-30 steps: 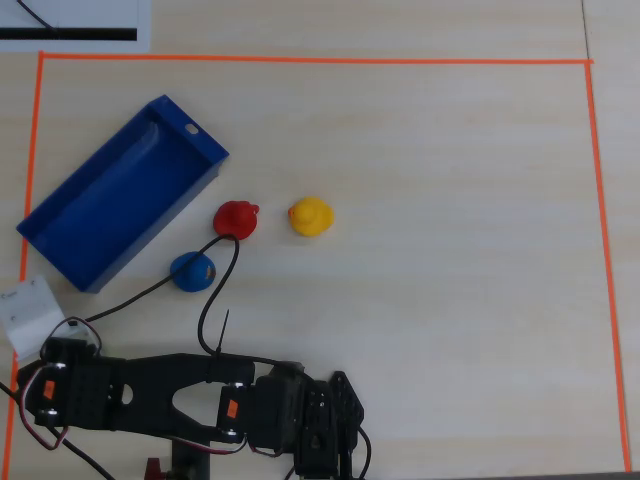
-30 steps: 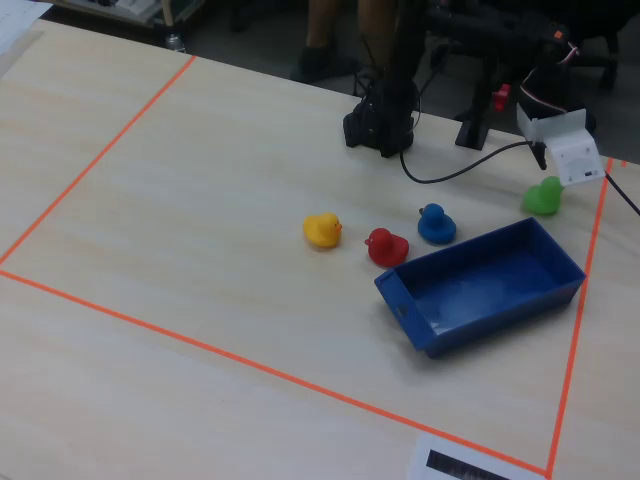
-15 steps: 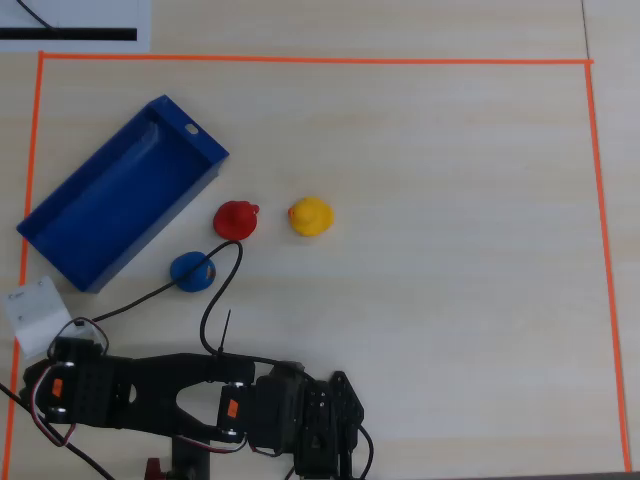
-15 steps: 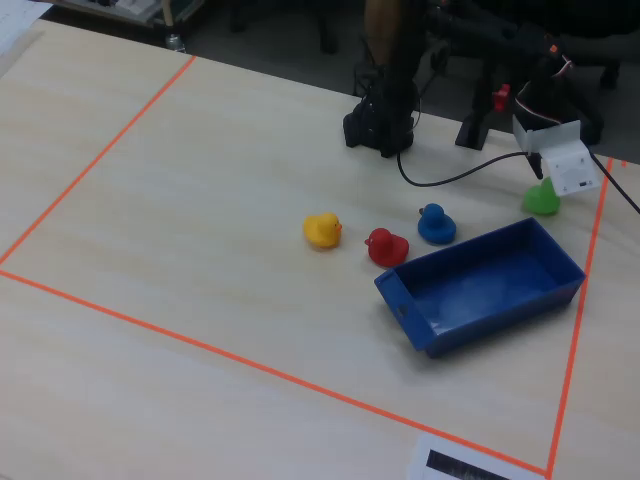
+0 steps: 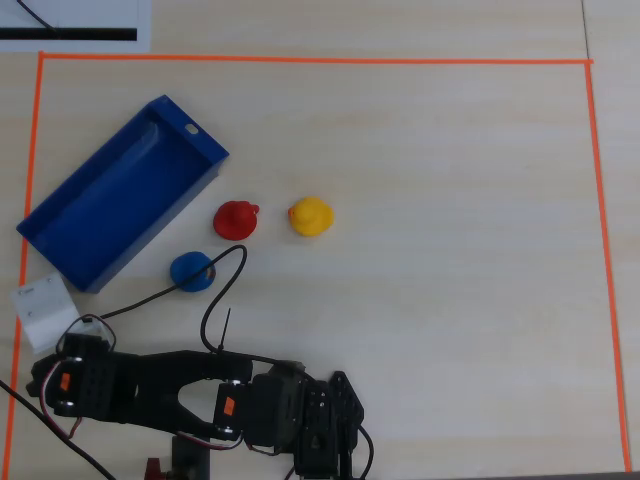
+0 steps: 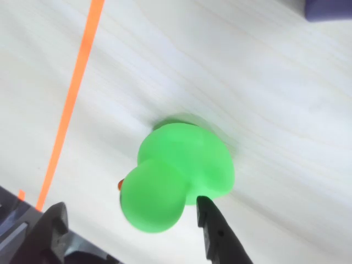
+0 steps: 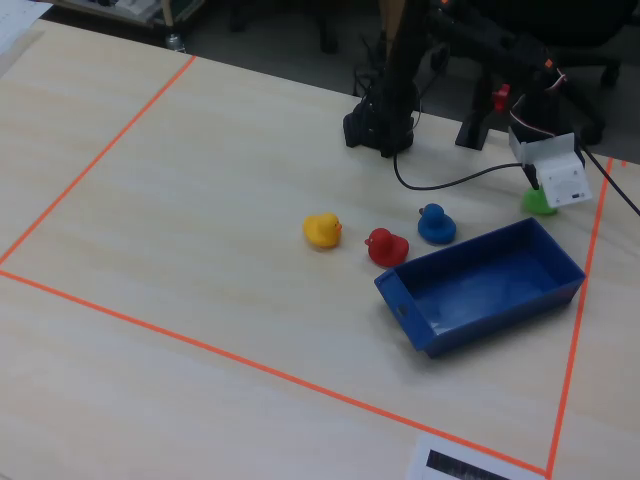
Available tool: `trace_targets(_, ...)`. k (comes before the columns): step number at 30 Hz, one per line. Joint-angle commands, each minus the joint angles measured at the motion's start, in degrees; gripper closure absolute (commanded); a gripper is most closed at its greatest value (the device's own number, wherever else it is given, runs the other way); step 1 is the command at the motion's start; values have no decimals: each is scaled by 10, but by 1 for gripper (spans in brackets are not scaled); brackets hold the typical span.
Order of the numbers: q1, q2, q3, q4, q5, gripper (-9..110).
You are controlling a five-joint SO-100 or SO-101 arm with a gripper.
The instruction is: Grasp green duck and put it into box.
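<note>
We see the end effector [image 6: 129,212] spread open astride the small rounded lime-green toy duck [image 6: 179,173] on the worktop; probably light, slick plastic, so we'd pinch its body.

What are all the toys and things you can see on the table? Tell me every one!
Small lime-green toy duck: one, green, by the orange tape line, between the gripper's fingers in the wrist view.
Small blue toy duck: one, blue, beside the box.
Small red toy duck: one, red, between the blue and yellow ducks.
Small yellow toy duck: one, yellow, right of the red duck in the overhead view.
Large blue plastic open box: one, deep blue, empty.
Orange tape border: one, orange, framing the table.
Black cables: two, black, one looping past the blue duck, the other at the lower left in the overhead view.
Robot arm: one, black.
Gripper: one, dark, open around the green duck.
</note>
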Motion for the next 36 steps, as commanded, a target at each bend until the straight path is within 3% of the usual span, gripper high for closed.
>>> trace_targets(1,9,4,11,-25,5,69)
trace_targets(6,5,4,28,-29,7,81)
trace_targets(8,5,4,33,-35,15,101)
trace_targets(14,6,11,52,-36,14,101)
trace_targets(17,24,41,24,21,11,101)
trace_targets(22,105,146,-121,168,10,101)
trace_targets(27,214,204,-274,205,16,101)
trace_targets(31,301,228,-257,131,16,101)
trace_targets(36,352,234,-92,-47,32,101)
